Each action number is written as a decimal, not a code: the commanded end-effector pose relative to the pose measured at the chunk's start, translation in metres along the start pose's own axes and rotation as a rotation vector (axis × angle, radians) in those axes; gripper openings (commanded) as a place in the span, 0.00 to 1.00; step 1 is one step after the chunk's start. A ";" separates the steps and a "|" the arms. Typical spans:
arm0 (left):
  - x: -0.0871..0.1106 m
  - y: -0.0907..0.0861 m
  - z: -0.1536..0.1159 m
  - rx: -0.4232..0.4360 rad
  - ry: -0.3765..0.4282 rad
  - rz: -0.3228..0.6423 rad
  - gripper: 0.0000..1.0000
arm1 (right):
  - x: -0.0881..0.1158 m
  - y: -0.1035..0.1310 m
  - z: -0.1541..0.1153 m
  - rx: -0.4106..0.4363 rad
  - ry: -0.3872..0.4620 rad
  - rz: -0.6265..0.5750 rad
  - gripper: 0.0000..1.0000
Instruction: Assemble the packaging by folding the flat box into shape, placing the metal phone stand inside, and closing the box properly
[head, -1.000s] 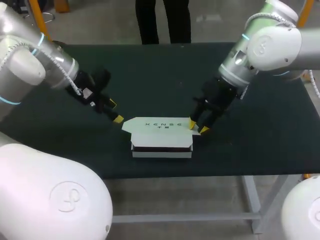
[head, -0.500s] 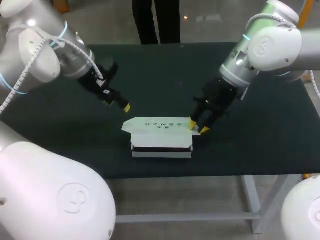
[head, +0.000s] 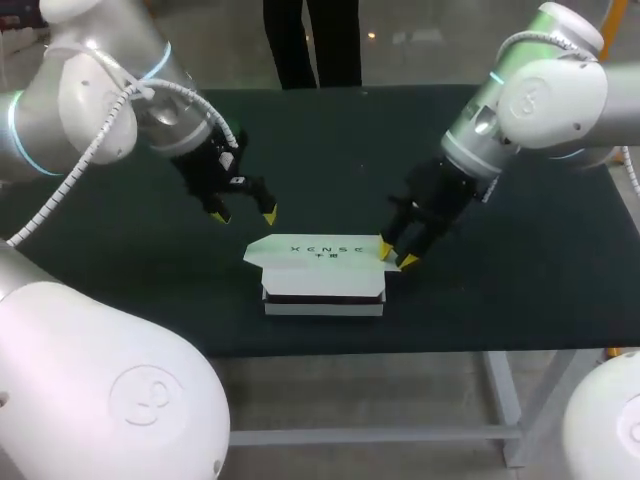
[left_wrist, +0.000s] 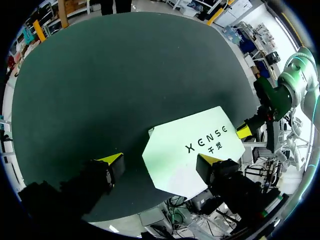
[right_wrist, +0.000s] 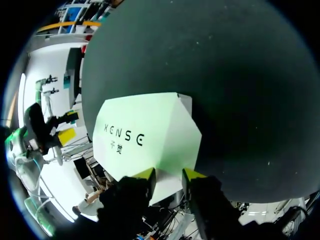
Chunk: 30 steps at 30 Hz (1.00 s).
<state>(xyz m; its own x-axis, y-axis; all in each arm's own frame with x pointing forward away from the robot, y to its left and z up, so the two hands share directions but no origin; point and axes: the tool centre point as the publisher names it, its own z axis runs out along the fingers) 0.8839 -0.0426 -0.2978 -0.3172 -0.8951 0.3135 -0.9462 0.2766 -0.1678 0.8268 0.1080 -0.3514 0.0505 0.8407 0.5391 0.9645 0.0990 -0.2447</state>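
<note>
Jaws: your right gripper (head: 397, 256) is part open and is at one end of the lid (head: 320, 252) of the box (head: 322, 300). Your left gripper (head: 243, 214) is spread wide and holds nothing.

Nearest you, the white box sits at about 6 o'clock on the dark table (head: 520, 200), close to its front edge. Its printed lid lies over the top, with pointed flaps jutting out at 9 and 3 o'clock. At the 3 o'clock flap, your right arm's yellow fingertips (right_wrist: 147, 175) stand apart. Farther back, at about 10 o'clock from the box, your left gripper hangs above the table, apart from the lid. In its wrist view, the 9 o'clock flap lies ahead of its spread fingers.
</note>
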 end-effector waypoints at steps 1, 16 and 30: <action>0.005 -0.005 0.007 -0.093 -0.040 -0.080 1.00 | -0.003 -0.002 0.001 -0.003 0.005 -0.001 0.39; 0.007 -0.019 0.007 -0.191 0.035 -0.272 1.00 | -0.003 -0.001 -0.001 -0.027 0.018 -0.002 0.40; 0.016 -0.008 0.025 -0.262 0.010 -0.409 0.89 | -0.004 0.003 0.000 -0.046 0.012 0.013 0.40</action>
<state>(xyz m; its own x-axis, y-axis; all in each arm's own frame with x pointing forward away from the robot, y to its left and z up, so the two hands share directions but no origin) 0.8846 -0.0623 -0.3161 0.0804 -0.9379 0.3375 -0.9817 -0.0159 0.1897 0.8296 0.1033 -0.3539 0.0663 0.8336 0.5483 0.9744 0.0643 -0.2155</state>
